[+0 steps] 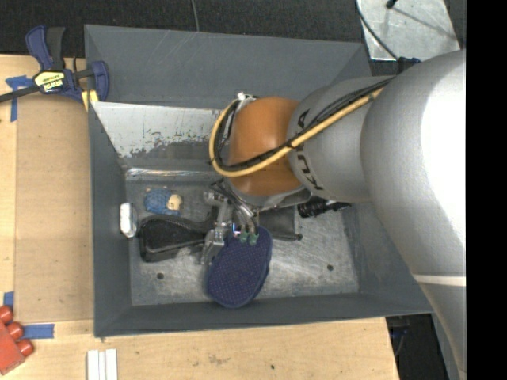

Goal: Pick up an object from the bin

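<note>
My gripper point(234, 237) is low in the middle of the bin, under the orange cover. It is open, its two fingers apart at the upper edge of a dark blue oval pad point(238, 271) that lies against the bin's near wall. One finger point(215, 242) touches or nearly touches the narrow end of a black handle-shaped thing point(165, 238) lying to the left. Nothing is visibly gripped between the fingers. The pad's top edge is partly hidden by the gripper.
A small round blue and beige thing point(162, 203) lies at the back left of the floor. A small white piece point(127, 219) sits at the left wall. The arm and its cover hide the bin's back right.
</note>
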{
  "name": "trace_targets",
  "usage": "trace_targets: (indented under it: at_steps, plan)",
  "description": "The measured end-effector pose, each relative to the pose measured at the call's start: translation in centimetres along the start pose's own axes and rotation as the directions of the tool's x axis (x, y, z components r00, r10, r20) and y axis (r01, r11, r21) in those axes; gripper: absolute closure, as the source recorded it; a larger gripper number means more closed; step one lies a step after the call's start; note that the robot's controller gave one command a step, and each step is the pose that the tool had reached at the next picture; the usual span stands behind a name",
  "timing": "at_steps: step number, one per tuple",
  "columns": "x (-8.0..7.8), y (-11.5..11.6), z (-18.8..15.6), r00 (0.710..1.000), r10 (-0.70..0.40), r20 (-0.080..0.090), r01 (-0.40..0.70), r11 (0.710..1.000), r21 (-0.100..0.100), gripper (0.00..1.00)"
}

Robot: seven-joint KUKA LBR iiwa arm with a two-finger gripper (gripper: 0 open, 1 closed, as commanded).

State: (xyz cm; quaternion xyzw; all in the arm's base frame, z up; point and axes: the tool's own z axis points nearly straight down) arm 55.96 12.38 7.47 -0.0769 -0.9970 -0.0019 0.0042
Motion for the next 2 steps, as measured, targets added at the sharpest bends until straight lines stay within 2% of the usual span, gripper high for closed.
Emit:
trace_targets:
  at_steps: [1,2]
  plan:
    - [-0.1,0.0,-0.1,1.000,0.003,0.003,-0.003,1.000,-0.001,1.00]
    - [2.0,-3.1,-16.0,0.996,-0.094,0.010,0.094,0.996,0.005,1.00]
